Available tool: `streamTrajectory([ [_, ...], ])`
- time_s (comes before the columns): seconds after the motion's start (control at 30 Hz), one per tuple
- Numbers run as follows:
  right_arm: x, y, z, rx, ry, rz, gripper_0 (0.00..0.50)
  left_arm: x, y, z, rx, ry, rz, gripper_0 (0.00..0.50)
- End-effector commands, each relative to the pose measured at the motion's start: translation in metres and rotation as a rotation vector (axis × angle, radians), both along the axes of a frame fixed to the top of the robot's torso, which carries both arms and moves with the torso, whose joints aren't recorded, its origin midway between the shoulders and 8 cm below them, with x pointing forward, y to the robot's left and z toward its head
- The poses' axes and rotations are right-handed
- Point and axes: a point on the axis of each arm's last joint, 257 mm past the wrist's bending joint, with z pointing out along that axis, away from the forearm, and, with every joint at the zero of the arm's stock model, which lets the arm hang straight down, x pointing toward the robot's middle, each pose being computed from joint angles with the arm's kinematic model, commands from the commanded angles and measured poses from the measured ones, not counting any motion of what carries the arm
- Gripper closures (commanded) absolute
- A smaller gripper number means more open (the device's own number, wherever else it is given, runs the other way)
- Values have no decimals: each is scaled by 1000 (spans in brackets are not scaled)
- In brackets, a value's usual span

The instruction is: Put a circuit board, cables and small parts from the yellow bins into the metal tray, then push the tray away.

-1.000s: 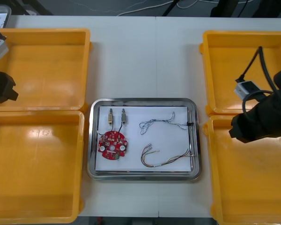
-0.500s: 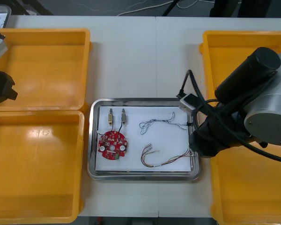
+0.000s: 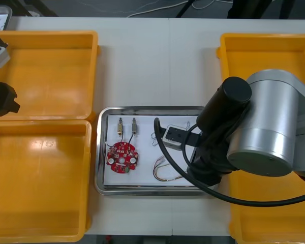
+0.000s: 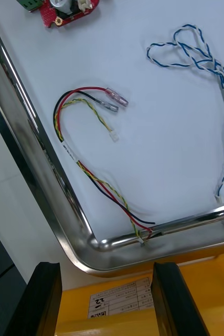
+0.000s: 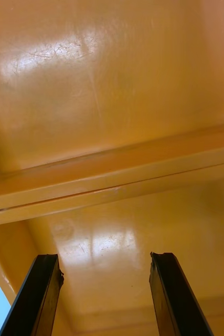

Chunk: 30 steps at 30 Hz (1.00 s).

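The metal tray, white inside, holds a round red circuit board, two small metal parts, a twisted blue and white cable and a red and yellow cable. My right arm reaches over the tray's right side and hides much of both cables. In the right wrist view my right gripper is open, above the yellow bin's rim just outside the tray's corner. Beyond it lie the red and yellow cable, the blue and white cable and the board's edge. My left gripper is open.
Two yellow bins stand left of the tray and two stand right of it. My left arm is parked at the far left over the left bins. Bare table lies beyond the tray.
My right arm has swung left from over the right bins to above the tray's right side, covering parts of the cables. The left arm has stayed where it was.
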Motion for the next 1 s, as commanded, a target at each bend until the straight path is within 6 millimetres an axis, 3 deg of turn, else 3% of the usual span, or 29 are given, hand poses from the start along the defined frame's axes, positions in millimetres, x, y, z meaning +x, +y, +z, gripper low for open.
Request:
streamTrajectory([
  [0.03,-4,28,0,-28,-54,131,0,-4,14,16,54,-29,-31,0],
  [0.43,-27,81,-24,-61,-102,263,0,-3,9,15,41,-34,-38,0],
  [1.0,-44,109,-64,-125,-86,380,0,-3,9,15,41,-34,-38,0],
])
